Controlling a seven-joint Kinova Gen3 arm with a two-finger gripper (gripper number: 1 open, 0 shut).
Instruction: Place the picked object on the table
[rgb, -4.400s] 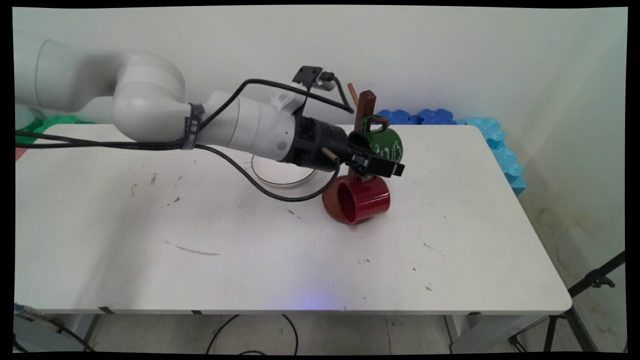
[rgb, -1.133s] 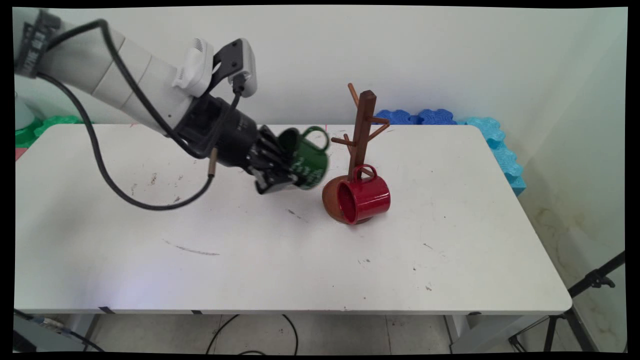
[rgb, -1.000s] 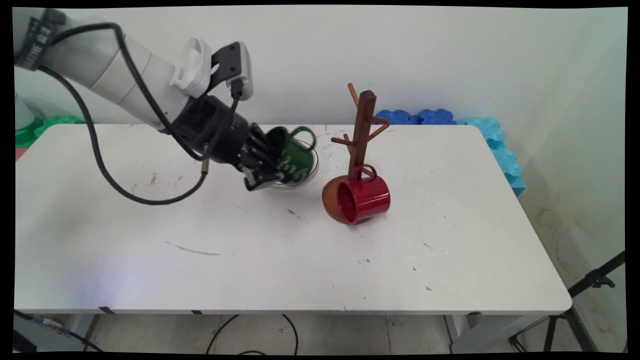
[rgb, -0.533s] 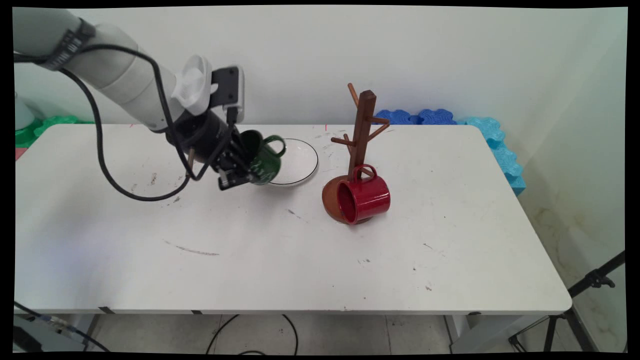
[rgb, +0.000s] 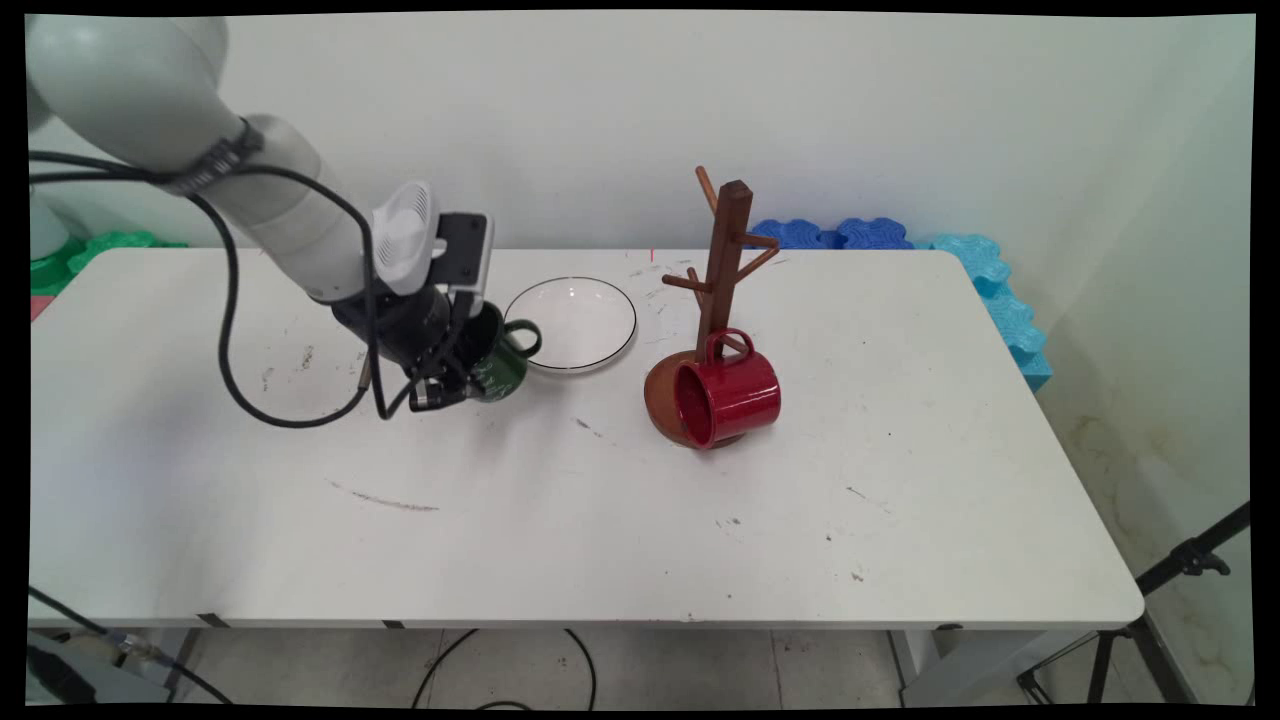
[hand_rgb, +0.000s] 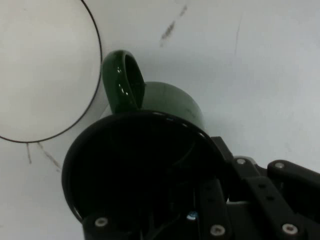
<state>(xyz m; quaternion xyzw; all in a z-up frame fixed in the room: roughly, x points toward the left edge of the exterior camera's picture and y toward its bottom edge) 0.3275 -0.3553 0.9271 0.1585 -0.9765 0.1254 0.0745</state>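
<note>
The gripper (rgb: 440, 385) is seen at table left-centre, angled down, clamped on the rim of a green mug (rgb: 497, 362). In the hand view one finger is inside the mug (hand_rgb: 150, 160) and the other outside its wall, so the grip is across the rim. The mug is held tilted, mouth toward the hand, handle pointing toward the white plate (rgb: 572, 322). Whether the mug's base touches the table (rgb: 600, 520) cannot be told. Black cables (rgb: 260, 400) are hung from the arm to the left of the gripper.

Just to the right of the mug, the plate, white w/ a dark rim line, is laid flat on the table; the mug handle is close by its near-left edge.

Further right, a brown wooden mug tree (rgb: 720, 270) is stood upright on a round base. A red mug (rgb: 728, 398) is hung by its handle on a low peg, mouth facing left-front, resting against the base.

At far right, behind the table's back edge, blue foam pieces (rgb: 900, 240) are seen along the wall.
</note>
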